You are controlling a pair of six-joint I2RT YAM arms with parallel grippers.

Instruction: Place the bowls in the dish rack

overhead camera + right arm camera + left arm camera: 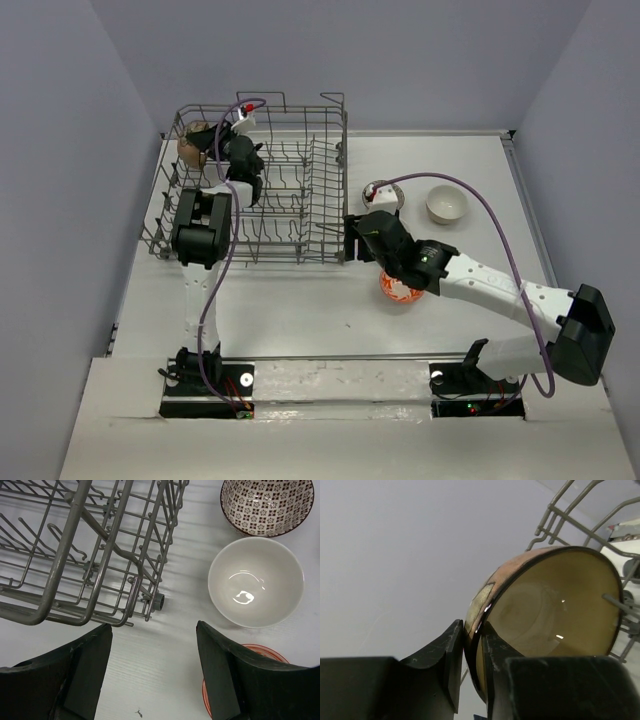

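Note:
The grey wire dish rack (290, 200) stands at the back left. My left gripper (213, 148) is inside its far-left corner, shut on the rim of the brown bowl (190, 148). In the left wrist view the fingers (454, 650) pinch that bowl (555, 605) on edge, its cream inside facing the camera. My right gripper (352, 240) hangs open by the rack's right side. The right wrist view shows it (154, 627) over bare table, with a white bowl (256, 582), the brown-patterned bowl (267, 505) and an orange-red rim (262, 650) to its right.
The orange-red bowl (400, 290) lies under my right forearm. A white bowl (447, 204) and the patterned bowl (385, 193) stand right of the rack. The rack's corner foot (159, 601) is just beyond my right fingers. Grey walls close in the table on three sides.

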